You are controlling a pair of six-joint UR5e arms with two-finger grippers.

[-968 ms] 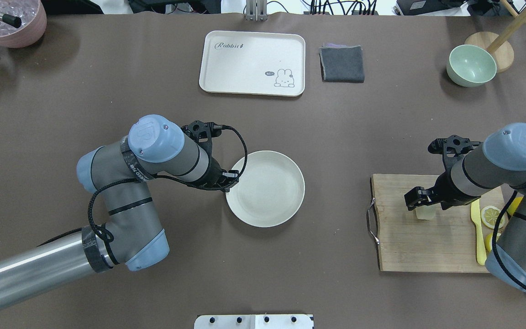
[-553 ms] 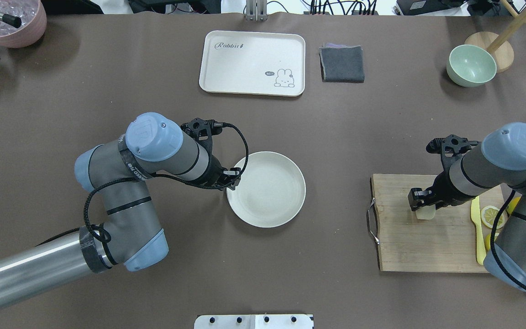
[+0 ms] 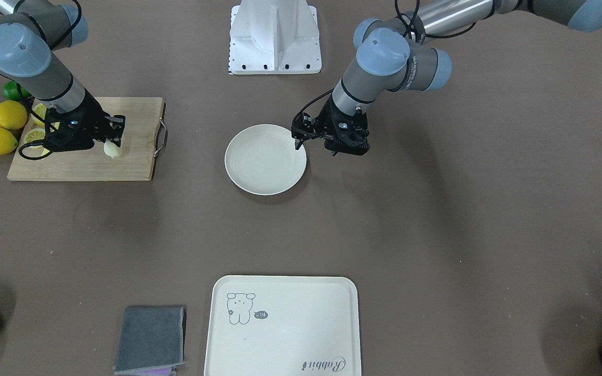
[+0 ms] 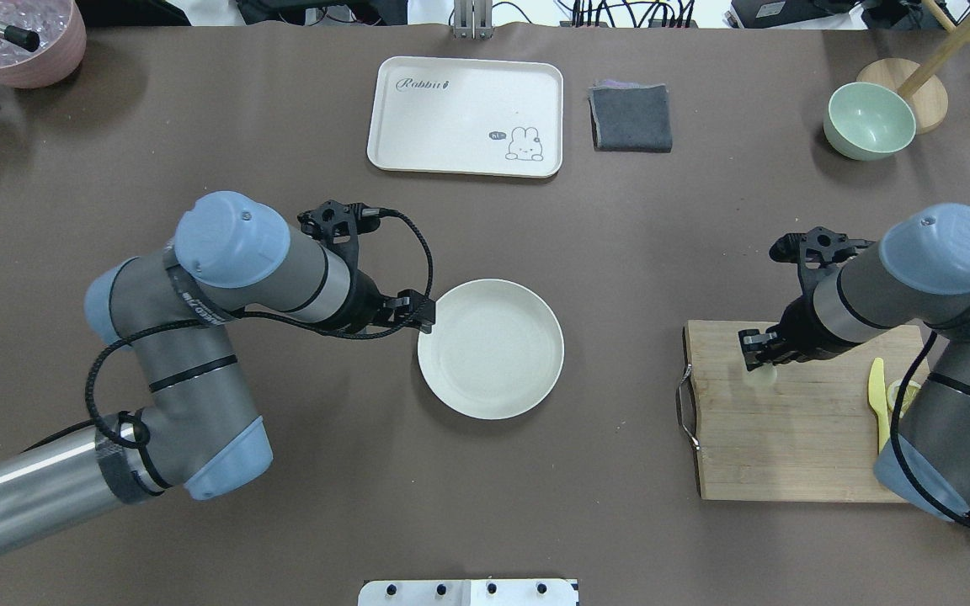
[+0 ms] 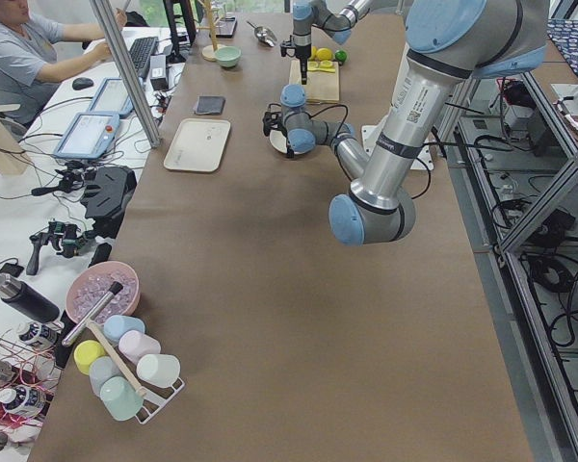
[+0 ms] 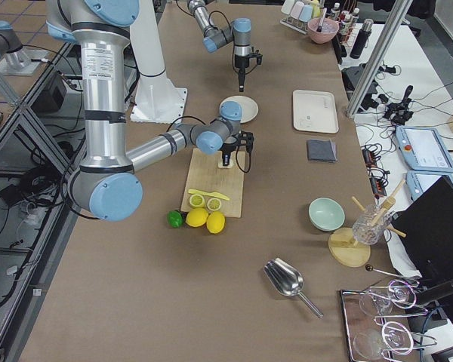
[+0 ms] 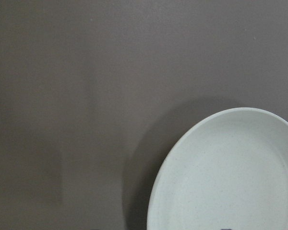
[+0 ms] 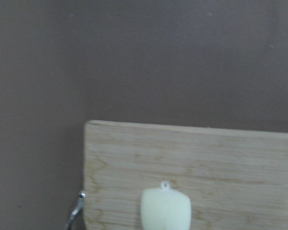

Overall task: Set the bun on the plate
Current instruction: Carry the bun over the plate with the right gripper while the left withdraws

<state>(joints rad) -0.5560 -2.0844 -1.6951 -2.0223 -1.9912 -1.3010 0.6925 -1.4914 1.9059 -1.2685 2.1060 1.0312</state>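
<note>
The step in hand is the pick-up. The right tool point(image 4: 757, 353) is closed on the bun point(image 3: 113, 150), which shows pale just beneath its jaws, over the end of the cutting board point(image 4: 780, 438) nearest the plate. In the right wrist view the bun sits at the bottom middle with wood grain behind it, so it is directly under that tool. Whether it is clear of the wood or touching it I cannot tell. The plate point(image 4: 490, 348) lies bare on the counter point(image 4: 620, 252), well apart from the right tool, off toward the left arm's side. The left tool point(image 4: 423, 318) hangs just over the plate's rim on the side away from the bun. Its jaws are wide open, and it carries nothing I can see.

My reading is that grasping is done and carrying is not. The next move calls for a lift off the cutting board, a sideways run to above the plate's middle, then a gentle lowering before release. The bun looks soft, so a light squeeze suits it, and the left tool beside the rim may need to give way
</note>
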